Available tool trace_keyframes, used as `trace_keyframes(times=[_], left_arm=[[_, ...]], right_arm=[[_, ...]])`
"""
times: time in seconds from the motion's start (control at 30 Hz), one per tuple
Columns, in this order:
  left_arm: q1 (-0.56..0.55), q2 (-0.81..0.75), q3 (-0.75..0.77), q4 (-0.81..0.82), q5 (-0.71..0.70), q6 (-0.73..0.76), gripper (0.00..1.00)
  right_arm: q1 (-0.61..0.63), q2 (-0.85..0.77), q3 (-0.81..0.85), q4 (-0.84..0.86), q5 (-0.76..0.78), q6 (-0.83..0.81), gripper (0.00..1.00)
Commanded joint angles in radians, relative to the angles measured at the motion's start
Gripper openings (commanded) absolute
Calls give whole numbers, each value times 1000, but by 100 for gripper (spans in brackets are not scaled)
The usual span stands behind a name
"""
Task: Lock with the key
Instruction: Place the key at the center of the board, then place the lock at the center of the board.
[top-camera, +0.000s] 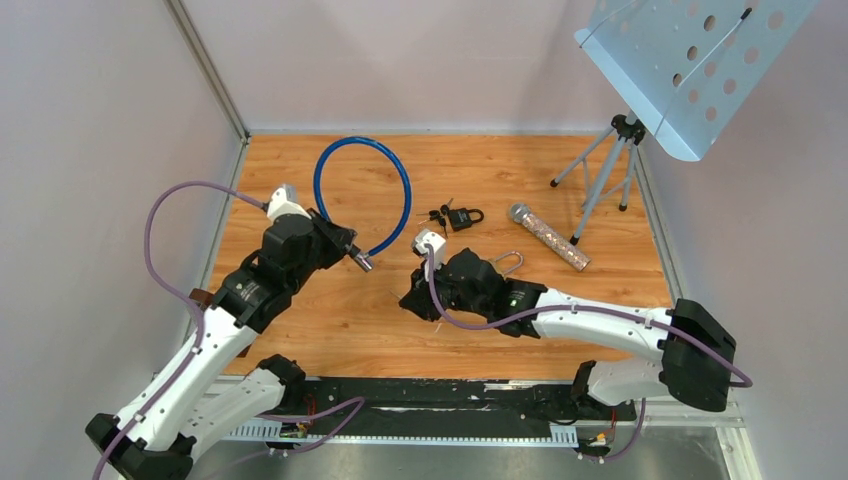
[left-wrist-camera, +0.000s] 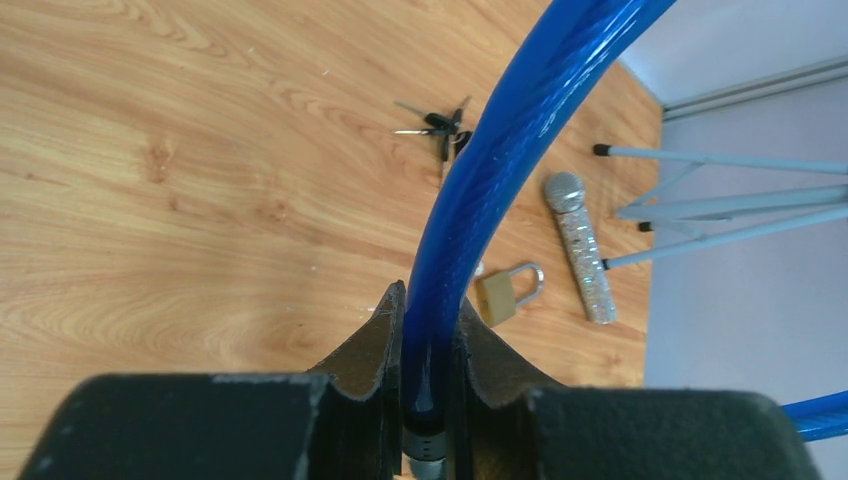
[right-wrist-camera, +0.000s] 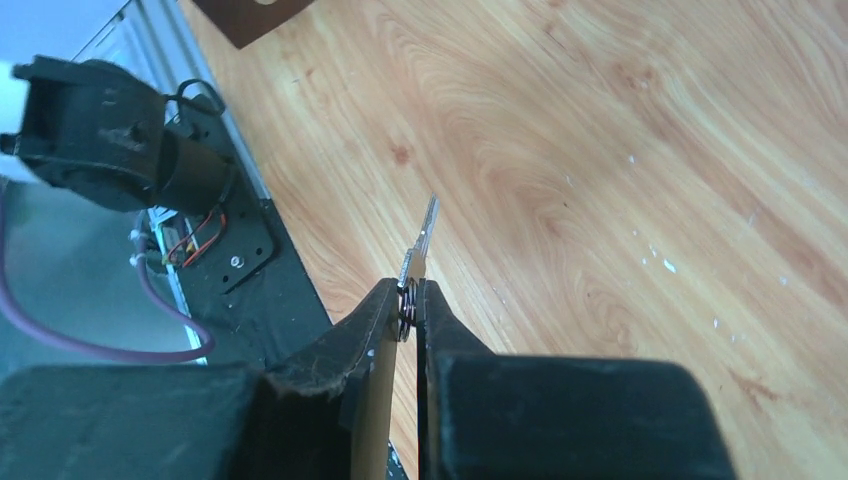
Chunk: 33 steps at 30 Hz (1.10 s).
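Light wooden tabletop (top-camera: 480, 170) underneath it all. The blue plastic-coated cable-lock loop (left-wrist-camera: 500, 150) sits left of centre, clamped tight near its metal end in the left gripper (left-wrist-camera: 430, 300). Over at mid-table the right gripper (right-wrist-camera: 408, 295) pinches the small silver key (right-wrist-camera: 424, 240) by its ringed head, blade pointing forward above the boards.

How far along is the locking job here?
Done: the left gripper is clamped on the blue cable lock near its metal end, and the right gripper pinches a small silver key. In hand: putting down the two, which are apart in the top view. Left: letting go of the key and the cable lock.
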<state>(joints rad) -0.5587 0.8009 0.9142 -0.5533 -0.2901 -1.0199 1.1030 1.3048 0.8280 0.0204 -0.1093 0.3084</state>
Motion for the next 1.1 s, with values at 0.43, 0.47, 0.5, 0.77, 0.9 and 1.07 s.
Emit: trace_keyframes(times=[0.43,0.47,0.5,0.77,0.9,1.07], left_arm=[[1,255,-297,187,68,-7,0],[2,256,-301,186,65,-7,0],[2,257,-309,183,53,-6,0],[2,291,-345,204,42,-6,19],[2,332,-373,241,95,-21,17],[2,361,-400,256,114,-40,33]], right_arm=[[0,-139,-146,129,213,221,14],[0,-131,-144,132,216,222,14],[0,-122,-141,135,216,222,14],[0,-38,-119,150,229,264,15],[0,-12,-116,135,264,313,18],[0,11,-99,105,299,345,19]])
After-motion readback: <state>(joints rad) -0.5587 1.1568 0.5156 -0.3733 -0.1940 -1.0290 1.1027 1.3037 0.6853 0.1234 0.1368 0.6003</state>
